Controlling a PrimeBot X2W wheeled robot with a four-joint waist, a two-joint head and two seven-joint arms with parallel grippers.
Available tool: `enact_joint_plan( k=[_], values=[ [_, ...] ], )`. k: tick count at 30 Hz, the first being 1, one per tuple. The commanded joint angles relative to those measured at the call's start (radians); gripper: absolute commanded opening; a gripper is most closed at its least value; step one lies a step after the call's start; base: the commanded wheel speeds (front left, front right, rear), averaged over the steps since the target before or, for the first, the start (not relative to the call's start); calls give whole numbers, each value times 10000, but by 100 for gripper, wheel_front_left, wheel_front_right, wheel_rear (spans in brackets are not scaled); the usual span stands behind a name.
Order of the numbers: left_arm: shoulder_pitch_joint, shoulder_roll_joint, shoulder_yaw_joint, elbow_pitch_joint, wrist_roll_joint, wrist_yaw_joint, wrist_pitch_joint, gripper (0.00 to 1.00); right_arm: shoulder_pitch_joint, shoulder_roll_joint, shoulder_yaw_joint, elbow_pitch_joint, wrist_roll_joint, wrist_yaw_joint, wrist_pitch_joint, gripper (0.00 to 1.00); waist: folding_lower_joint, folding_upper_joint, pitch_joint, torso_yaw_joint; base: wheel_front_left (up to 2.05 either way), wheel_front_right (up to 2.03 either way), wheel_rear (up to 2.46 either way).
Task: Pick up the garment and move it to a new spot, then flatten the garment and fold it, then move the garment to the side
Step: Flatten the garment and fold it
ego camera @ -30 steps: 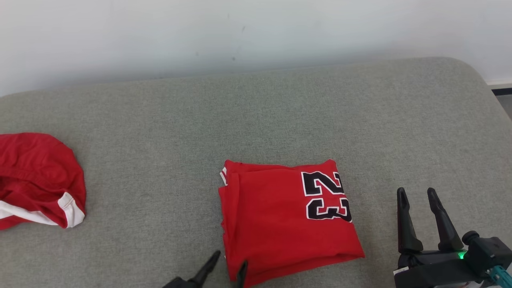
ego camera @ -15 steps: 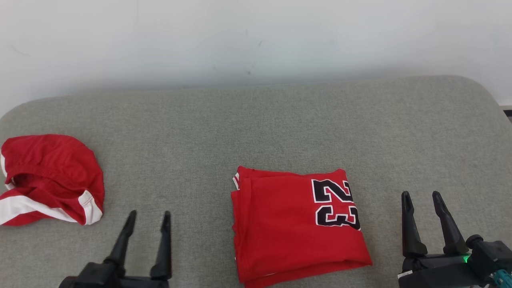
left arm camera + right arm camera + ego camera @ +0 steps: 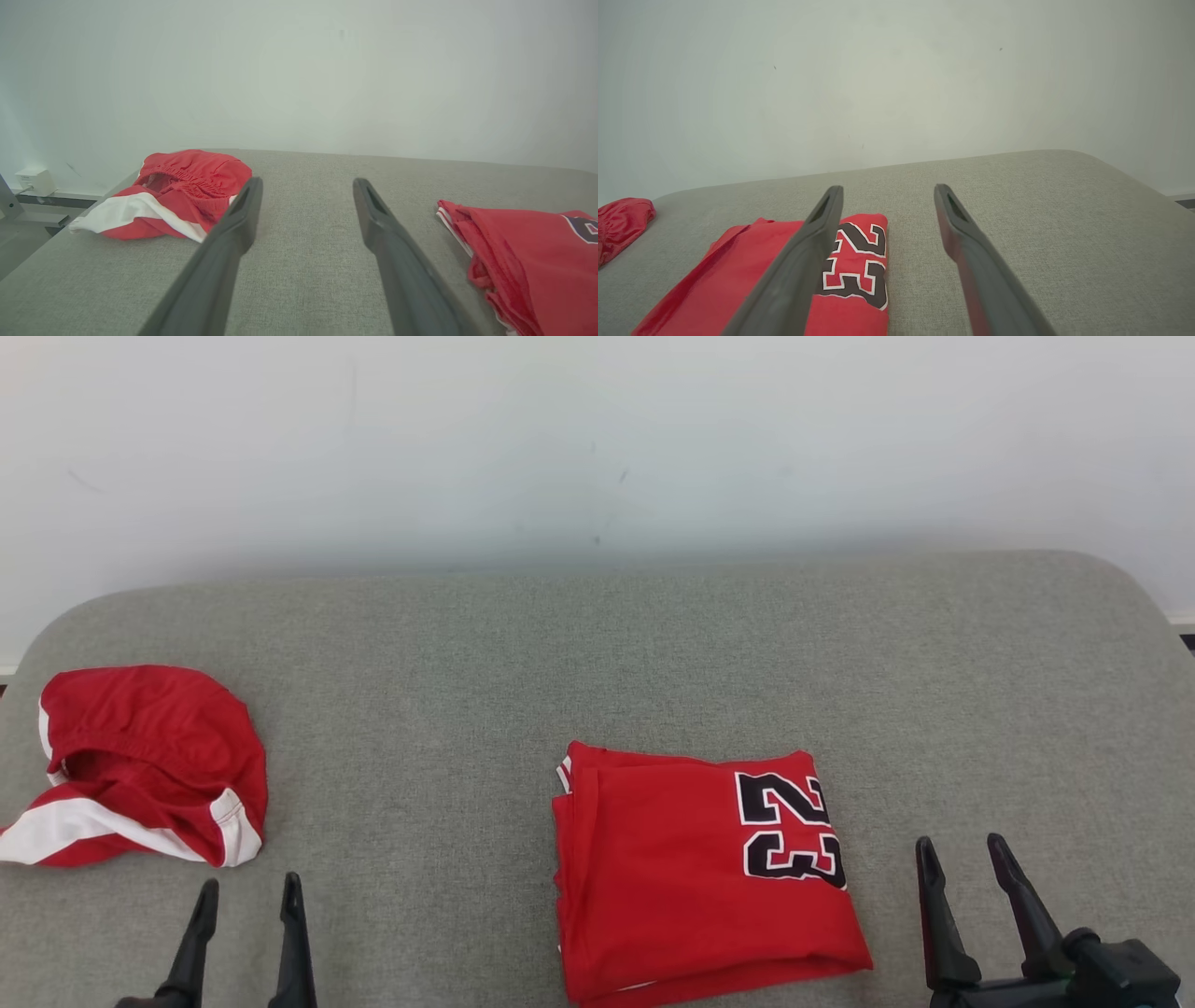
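The garment [image 3: 691,887], a red jersey with a black "23", lies folded into a neat rectangle on the grey cushion [image 3: 597,663], near its front middle. My left gripper [image 3: 249,885] stands open well to the left of it, with nothing between its fingers. In the left wrist view the left gripper [image 3: 307,183] points over bare cushion, and the garment [image 3: 537,252] lies to its right. My right gripper [image 3: 960,843] is open just right of the garment, apart from it. The right wrist view has the right gripper [image 3: 888,188] over bare cushion, right of the garment.
A crumpled pair of red shorts with white trim [image 3: 149,756] lies at the cushion's left end, also seen as shorts [image 3: 187,186] ahead-left of the left fingers. A pale wall backs the cushion. The cushion's rounded edges fall away at left and right.
My left gripper has left the garment's front left corner and moved far left, standing open. The camera has shifted, so the whole scene sits lower and further right. The garment lies still.
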Motion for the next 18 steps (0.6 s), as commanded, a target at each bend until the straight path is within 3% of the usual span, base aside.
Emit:
enact_joint_plan(
  k=[1, 18],
  values=[
    [182, -7, 5, 79, 116, -86, -4, 100, 173, -83, 26, 16, -66, -28, -43, 100, 0, 0, -38, 2, 0, 0, 0],
    [245, -50, 100, 362, 177, -257, -4, 100, 348, -80, 130, 342, 41, -28, -44, 100, 0, 0, -83, 4, 0, 0, 0]
  ],
)
